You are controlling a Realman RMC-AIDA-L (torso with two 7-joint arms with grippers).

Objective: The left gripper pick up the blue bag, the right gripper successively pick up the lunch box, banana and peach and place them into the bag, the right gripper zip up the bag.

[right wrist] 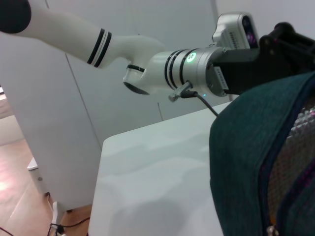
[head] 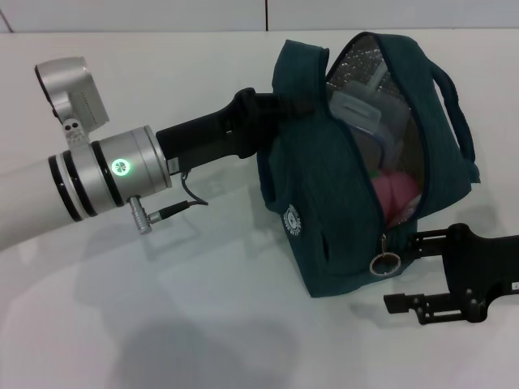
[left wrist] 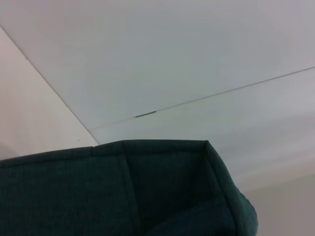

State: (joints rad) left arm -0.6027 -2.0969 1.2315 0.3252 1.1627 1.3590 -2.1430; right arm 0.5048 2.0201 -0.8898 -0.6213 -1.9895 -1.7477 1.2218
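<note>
One blue bag (head: 324, 235) stands on the white bench (head: 122, 324), its mouth open along the zip. Two arms are in sight, one from each side. Inside the bag I count one lunch box (head: 365, 113), clear with a blue rim, propped against the silvery lining, and below it a pink round shape that looks like the peach (head: 395, 193). I cannot make out the banana. One strap handle shows clearly, on the right side of the opening, and one silver ring pull (head: 384, 262) hangs at the near end of the zip, next to a small white round logo (head: 291, 219).

The left gripper (head: 258, 109) meets the bag's upper far corner, and its fingers are buried in the fabric there, so I cannot tell how they stand. The right gripper (head: 409, 271) sits low at the bag's near right corner, its two finger bars spread wide with nothing between them, the upper one just beside the ring pull.

The left wrist view shows only the bag's dark fabric edge against pale wall panels. The right wrist view alone shows much of the left arm (right wrist: 147, 64) with its green light, the bench edge, the wooden floor, and the zip teeth along the mouth.
</note>
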